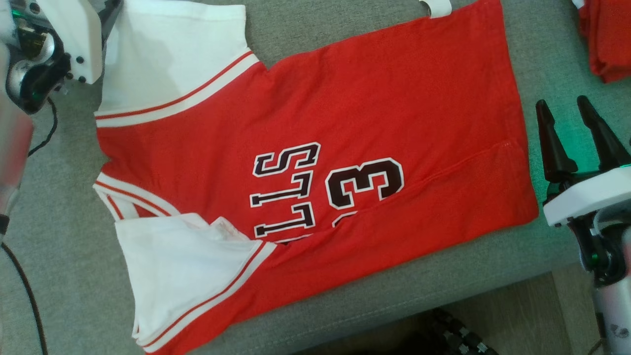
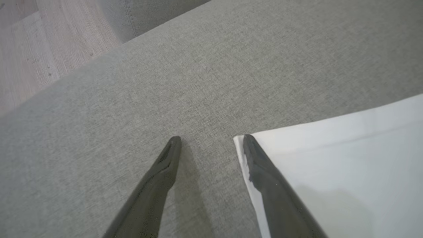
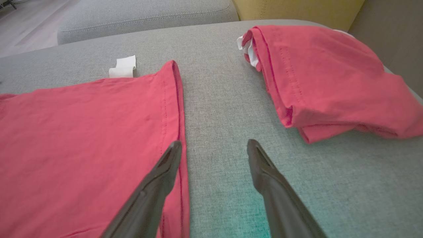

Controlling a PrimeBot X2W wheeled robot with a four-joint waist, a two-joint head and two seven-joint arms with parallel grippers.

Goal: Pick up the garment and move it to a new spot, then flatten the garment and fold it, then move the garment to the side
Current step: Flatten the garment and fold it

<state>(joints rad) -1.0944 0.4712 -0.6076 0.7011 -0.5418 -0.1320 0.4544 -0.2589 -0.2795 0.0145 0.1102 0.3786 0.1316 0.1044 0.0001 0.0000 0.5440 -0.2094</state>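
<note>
Where it lies spread on the grey cushion [image 1: 443, 276], the red garment [image 1: 345, 123] runs crosswise in the head view, with its neck toward the robot's left and its hem toward the right. Its nearer long side is folded up over part of the dark number [image 1: 365, 182]. One white sleeve [image 1: 167, 64] lies at the far side, the other [image 1: 182, 266] at the near side, and a small white tag [image 3: 123, 67] sticks out at the far hem corner.

The left gripper [image 2: 211, 138] has its fingers spread wide, one over the corner of a white sleeve and the other over bare cushion. The right gripper [image 3: 214, 142] is also spread wide and holds nothing. One finger is above the hem edge, the other above the cushion beside it.

A second, folded red garment [image 3: 330, 76] lies apart, beyond the hem. Wooden floor [image 2: 39, 43] shows past the cushion edge.
</note>
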